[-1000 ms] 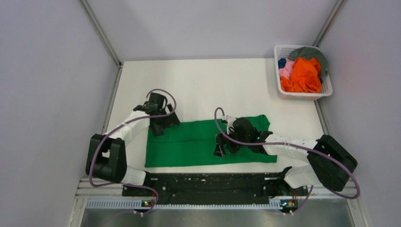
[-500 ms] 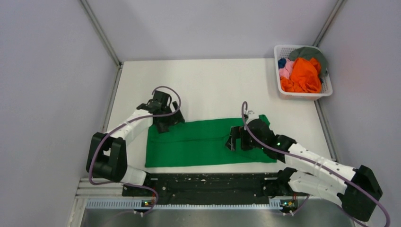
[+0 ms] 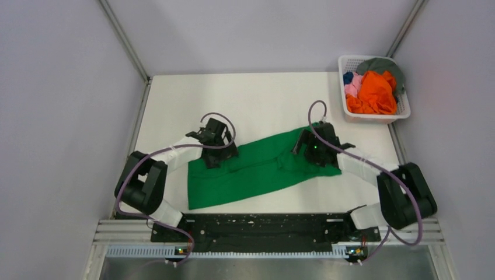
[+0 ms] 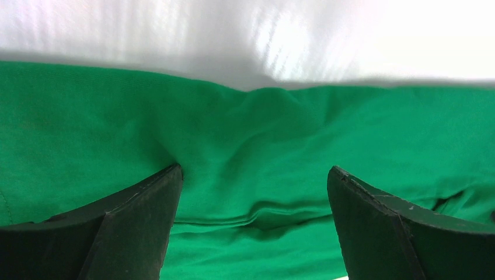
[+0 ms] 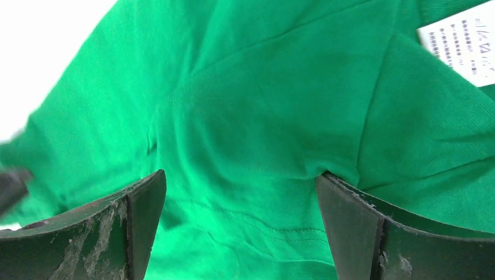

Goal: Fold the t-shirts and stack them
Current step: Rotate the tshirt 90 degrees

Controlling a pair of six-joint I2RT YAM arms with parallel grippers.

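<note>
A bright green t-shirt [image 3: 257,169] lies slanted across the white table, its right end farther back. My left gripper [image 3: 218,154] stands open over its left end. In the left wrist view the left gripper [image 4: 254,170] has both fingertips pressed onto the green t-shirt [image 4: 262,128], which bunches between them. My right gripper [image 3: 309,151] stands open on the shirt's right end. In the right wrist view the right gripper [image 5: 240,175] has its jaws wide apart on the green t-shirt [image 5: 262,116], near a white tag [image 5: 461,46]. Orange [image 3: 376,93], pink [image 3: 353,86], blue [image 3: 348,77] and grey [image 3: 382,65] t-shirts are heaped in a basket.
The white lattice basket [image 3: 373,117] stands at the table's far right corner against the side wall. Grey walls enclose the table on three sides. A black rail [image 3: 257,224] with both arm bases runs along the near edge.
The right gripper swung from the shirt's middle to its far right end, and the left gripper moved right. The green shirt, square to the near edge before, now lies slanted.
</note>
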